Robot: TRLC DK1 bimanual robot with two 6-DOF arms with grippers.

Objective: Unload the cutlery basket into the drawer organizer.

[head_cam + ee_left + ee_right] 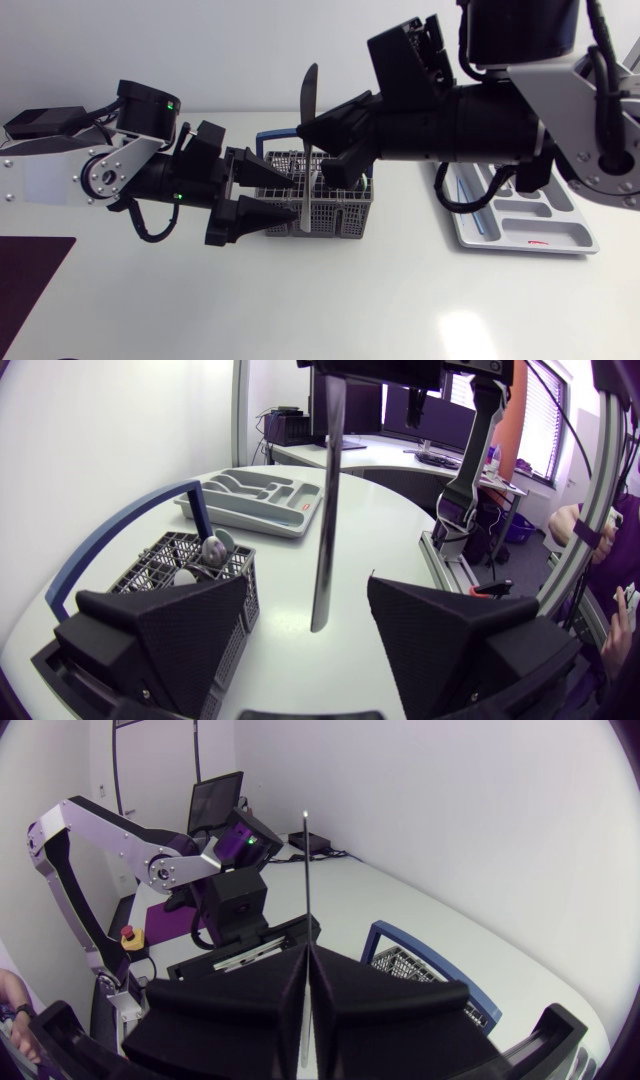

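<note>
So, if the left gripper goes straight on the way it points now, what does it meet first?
Probably the knife that the right gripper holds upright, ahead of the left gripper, between its open fingers; depth unclear.

Silver-grey arms point(60, 180) with black joints carry the matte black left pincer point(296, 195) and right pincer point(306, 955).

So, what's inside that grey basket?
In the basket, a couple of spoon bowls poke up from one compartment. Not all the other compartments can be checked: the left claw and right claw cover part of it from above.
</note>
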